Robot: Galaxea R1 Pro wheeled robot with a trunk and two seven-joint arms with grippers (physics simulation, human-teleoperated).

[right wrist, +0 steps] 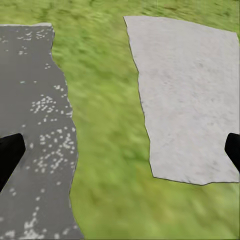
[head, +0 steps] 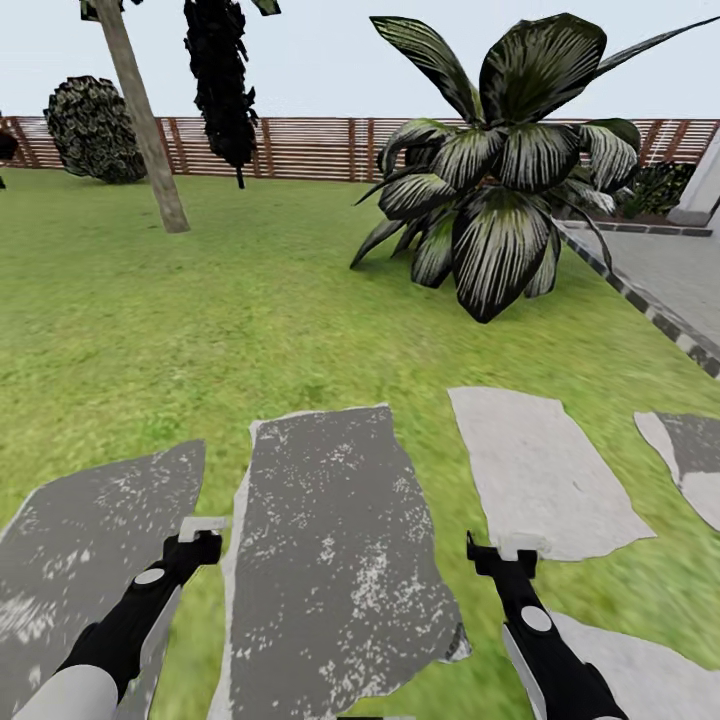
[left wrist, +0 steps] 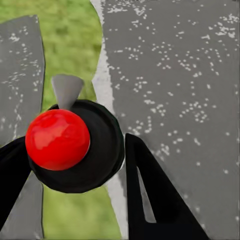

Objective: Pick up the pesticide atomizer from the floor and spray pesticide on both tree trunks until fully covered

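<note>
One tree trunk [head: 150,130] stands well ahead on the left across the grass [head: 250,300], so we judge the step in hand is carrying the sprayer [left wrist: 97,165] there. Our left gripper [head: 200,540] has its jaws pinching that dark bottle with the red knob, low over the stepping stones [head: 330,540]. Our right gripper [head: 505,552] hangs empty, jaws spread wide. We should keep the pinch firm, pass left of the palm [head: 490,190], stop near the bark and aim the grey nozzle [left wrist: 66,90] squarely at it.
</note>
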